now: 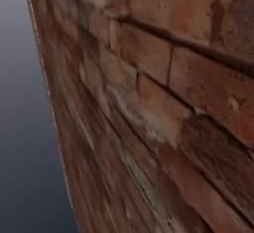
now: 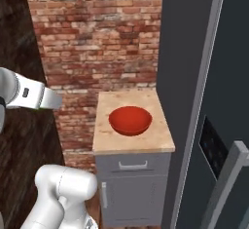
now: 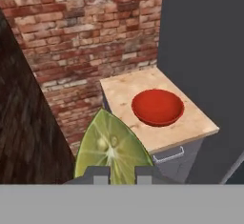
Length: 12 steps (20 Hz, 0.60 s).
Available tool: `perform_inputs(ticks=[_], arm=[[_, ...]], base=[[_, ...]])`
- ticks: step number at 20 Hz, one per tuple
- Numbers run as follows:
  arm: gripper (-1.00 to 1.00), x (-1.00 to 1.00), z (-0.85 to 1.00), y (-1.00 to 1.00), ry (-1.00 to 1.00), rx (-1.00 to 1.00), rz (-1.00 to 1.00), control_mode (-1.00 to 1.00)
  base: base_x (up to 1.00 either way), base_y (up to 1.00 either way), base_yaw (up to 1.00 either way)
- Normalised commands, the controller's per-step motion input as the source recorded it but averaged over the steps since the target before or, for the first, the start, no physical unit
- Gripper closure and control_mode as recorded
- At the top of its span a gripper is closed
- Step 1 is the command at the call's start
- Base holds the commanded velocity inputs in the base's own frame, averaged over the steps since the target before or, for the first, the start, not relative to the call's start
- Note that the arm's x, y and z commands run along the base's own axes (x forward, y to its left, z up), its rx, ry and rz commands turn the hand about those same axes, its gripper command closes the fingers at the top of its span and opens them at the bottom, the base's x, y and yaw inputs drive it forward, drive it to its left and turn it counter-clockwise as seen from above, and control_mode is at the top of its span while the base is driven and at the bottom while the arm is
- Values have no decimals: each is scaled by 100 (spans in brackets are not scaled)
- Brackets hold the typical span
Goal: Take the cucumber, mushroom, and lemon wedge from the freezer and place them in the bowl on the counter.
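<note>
Closest to the hand camera, the gripper (image 3: 122, 174) has its jaws pinched on the lemon wedge (image 3: 112, 147), a yellow-green slice with pale membranes fanning from its core and a curved rind. Beyond it stands the counter (image 3: 123, 94), light wood-grain over a grey cabinet, with the glossy red bowl (image 3: 157, 106) resting near its middle, bare top all around it. Dark slate freezer (image 2: 189, 77) borders the counter's one side; the brick wall (image 2: 92, 33) rises behind.
</note>
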Motion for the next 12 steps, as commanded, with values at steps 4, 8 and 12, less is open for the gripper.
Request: perform_inputs(ticks=[4,8,12], arm=[[100,0,0,0,0,0,0,100],[100,0,0,0,0,0,0,100],[100,0,0,0,0,0,0,100]], base=[[76,0,-20],[58,0,-16],[42,-1,-12]])
